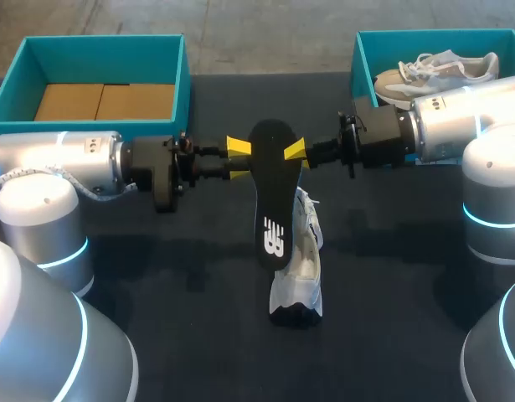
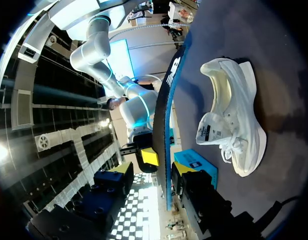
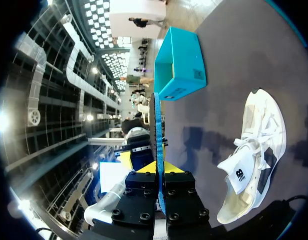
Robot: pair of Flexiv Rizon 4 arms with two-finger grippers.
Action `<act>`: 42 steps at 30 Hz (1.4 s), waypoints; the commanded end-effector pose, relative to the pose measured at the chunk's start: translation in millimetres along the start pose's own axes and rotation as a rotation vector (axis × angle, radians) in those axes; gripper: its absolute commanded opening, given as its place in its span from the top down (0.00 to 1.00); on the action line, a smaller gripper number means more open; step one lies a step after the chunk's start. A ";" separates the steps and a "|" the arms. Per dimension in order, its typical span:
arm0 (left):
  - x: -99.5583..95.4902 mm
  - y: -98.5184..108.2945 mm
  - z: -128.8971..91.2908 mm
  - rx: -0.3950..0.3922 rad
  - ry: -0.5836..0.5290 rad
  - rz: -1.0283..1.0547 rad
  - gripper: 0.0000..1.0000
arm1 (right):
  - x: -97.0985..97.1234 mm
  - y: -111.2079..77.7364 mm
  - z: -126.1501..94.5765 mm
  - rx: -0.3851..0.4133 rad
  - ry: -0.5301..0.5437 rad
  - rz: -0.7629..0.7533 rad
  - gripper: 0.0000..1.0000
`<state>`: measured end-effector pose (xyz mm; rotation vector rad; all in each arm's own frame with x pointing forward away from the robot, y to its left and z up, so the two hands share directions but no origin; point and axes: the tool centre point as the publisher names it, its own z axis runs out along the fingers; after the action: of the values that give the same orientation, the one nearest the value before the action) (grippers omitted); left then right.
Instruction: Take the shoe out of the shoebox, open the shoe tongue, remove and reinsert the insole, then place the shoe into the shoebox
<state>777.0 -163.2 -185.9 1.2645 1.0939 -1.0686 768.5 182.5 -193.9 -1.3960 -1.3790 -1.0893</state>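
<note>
A black insole (image 1: 272, 201) hangs in the air over the middle of the table, its logo facing up. My right gripper (image 1: 292, 152) is shut on its right edge; in the right wrist view the insole (image 3: 158, 115) runs edge-on between the fingers of that gripper (image 3: 160, 171). My left gripper (image 1: 238, 160) stands open at the insole's left edge. In the left wrist view the insole (image 2: 170, 95) passes between its spread fingers without being clamped. The white shoe (image 1: 301, 268) stands upright on the table below, with nothing touching it.
A teal shoebox (image 1: 23, 92) with brown cardboard inside stands at the back left. A second teal box (image 1: 362, 59) at the back right holds another pale shoe (image 1: 433, 71). Both arms stretch across the table's middle.
</note>
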 end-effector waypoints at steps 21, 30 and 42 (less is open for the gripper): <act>4.7 3.6 12.6 0.038 -0.010 0.009 0.76 | 0.1 -0.8 0.6 -0.001 -0.003 0.000 1.00; 4.4 2.6 12.8 0.039 -0.013 0.010 1.00 | 0.1 -0.8 0.6 -0.001 -0.003 0.000 1.00; 6.3 -0.9 14.1 0.045 -0.019 0.002 1.00 | 0.1 -0.8 0.6 -0.001 -0.003 0.000 1.00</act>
<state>778.2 -175.3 -190.0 1.2904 1.0649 -1.1074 768.2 182.1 -194.1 -1.3961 -1.3792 -1.0890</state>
